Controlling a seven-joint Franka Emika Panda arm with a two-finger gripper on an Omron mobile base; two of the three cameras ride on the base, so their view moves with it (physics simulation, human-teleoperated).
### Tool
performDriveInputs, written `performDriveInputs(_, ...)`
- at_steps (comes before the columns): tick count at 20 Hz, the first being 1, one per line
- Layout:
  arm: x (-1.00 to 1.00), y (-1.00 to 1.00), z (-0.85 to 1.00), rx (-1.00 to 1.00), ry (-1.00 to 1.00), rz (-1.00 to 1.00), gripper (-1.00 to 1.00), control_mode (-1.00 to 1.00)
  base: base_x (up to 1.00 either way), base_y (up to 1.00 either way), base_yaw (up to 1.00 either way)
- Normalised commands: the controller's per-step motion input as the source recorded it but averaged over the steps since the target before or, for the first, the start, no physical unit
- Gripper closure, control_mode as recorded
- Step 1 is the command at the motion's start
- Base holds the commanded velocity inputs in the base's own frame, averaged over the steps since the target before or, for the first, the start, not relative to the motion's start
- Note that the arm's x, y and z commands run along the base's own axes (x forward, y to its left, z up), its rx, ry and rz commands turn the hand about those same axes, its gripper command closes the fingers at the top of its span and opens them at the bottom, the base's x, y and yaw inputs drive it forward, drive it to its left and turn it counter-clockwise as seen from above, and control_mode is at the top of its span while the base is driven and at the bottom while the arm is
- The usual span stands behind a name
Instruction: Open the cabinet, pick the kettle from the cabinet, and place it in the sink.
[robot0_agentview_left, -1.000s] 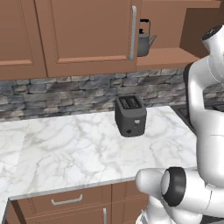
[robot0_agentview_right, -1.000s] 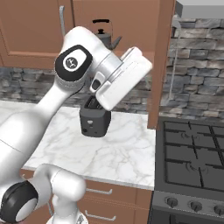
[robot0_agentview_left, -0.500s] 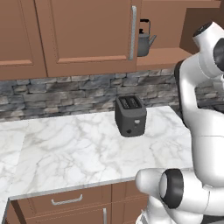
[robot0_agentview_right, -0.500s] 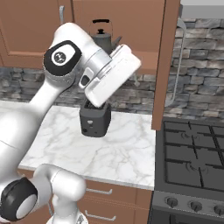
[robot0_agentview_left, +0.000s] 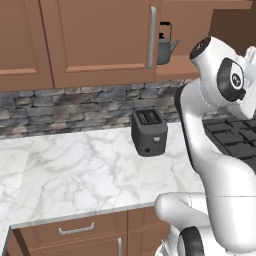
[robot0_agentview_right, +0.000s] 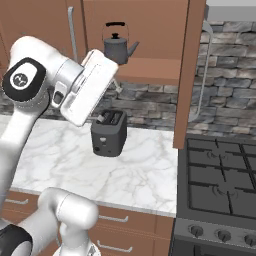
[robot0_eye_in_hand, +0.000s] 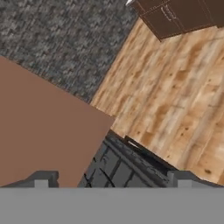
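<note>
The cabinet (robot0_agentview_left: 95, 42) hangs on the wall with its left door shut. Its right door (robot0_agentview_right: 189, 75) stands swung out, edge-on in the right base view. The dark-grey kettle (robot0_agentview_right: 119, 47) stands upright on the open shelf, also seen as the kettle (robot0_agentview_left: 165, 46) just right of the shut door's silver handle. My white hand (robot0_agentview_right: 91, 87) hovers in front of the shelf, below and left of the kettle and apart from it. My gripper (robot0_eye_in_hand: 113, 181) is open with nothing between its fingertips (robot0_eye_in_hand: 41, 179). It looks past the brown door panel at stove and floor. The sink is out of view.
A black toaster (robot0_agentview_left: 149, 132) stands on the marble counter (robot0_agentview_left: 75, 175) below the cabinet. A black stove (robot0_agentview_right: 220, 175) lies to the right of the counter. The stone backsplash (robot0_agentview_left: 75, 105) runs behind. Low drawer fronts (robot0_agentview_left: 75, 230) sit under the counter.
My arm has swung left in the right base view, bringing the hand from right of the toaster to above it. The jaws stayed open. The kettle has not moved.
</note>
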Motion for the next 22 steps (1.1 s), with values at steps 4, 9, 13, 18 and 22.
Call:
performDriveInputs(4, -0.22, 0.49, 0.09, -0.2, 0.28, 0.51, -1.0, -1.0, 0.0, 0.0, 0.0)
performDriveInputs(9, -0.19, 0.47, 0.07, -0.11, 0.25, 0.58, -1.0, -1.0, 0.0, 0.0, 0.0)
performDriveInputs(13, -0.1, 0.44, 0.08, 0.0, 0.29, 0.61, -1.0, -1.0, 0.0, 0.0, 0.0)
performDriveInputs(18, 0.01, 0.48, 0.09, 0.0, 0.2, 0.51, -1.0, -1.0, 0.0, 0.0, 0.0)
performDriveInputs(22, 0.15, 0.49, 0.16, 0.0, 0.19, 0.34, -1.0, -1.0, 0.0, 0.0, 0.0)
